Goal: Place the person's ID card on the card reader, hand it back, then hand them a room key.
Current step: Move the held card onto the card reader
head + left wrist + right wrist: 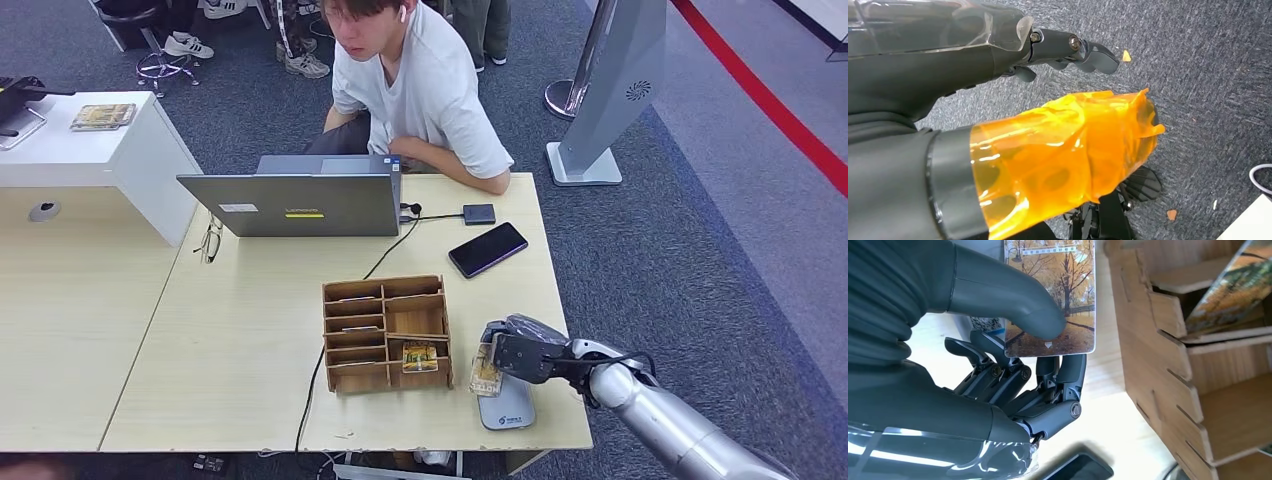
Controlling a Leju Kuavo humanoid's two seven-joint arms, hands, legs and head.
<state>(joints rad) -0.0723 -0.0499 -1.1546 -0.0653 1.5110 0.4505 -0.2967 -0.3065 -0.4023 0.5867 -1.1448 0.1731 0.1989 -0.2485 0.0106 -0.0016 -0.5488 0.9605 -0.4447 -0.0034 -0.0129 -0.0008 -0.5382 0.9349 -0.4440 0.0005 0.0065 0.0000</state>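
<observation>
Apparently the task is in an early-to-middle stretch: the right robot hand (522, 352) sits at the lower right of the head view, pinching a card (1050, 295) printed with autumn trees between thumb and fingers, right over the grey card reader (506, 404) on the near edge of the desk (250, 330). Whether this is the ID card going onto the reader or a room key just drawn from the wooden organizer (386, 332) beside it, I cannot tell (a similar printed card (419, 357) stands in one of the organizer's lower slots). Either way, a handover to the person (420, 80) seated at the upper middle is left to do. The left robot hand (1068, 50) hangs over grey carpet holding nothing, fingers loosely curled. On the pale wood desk lie a laptop (300, 200), a dark phone (487, 248) and eyeglasses (208, 240); a red barrier belt runs through the upper right
</observation>
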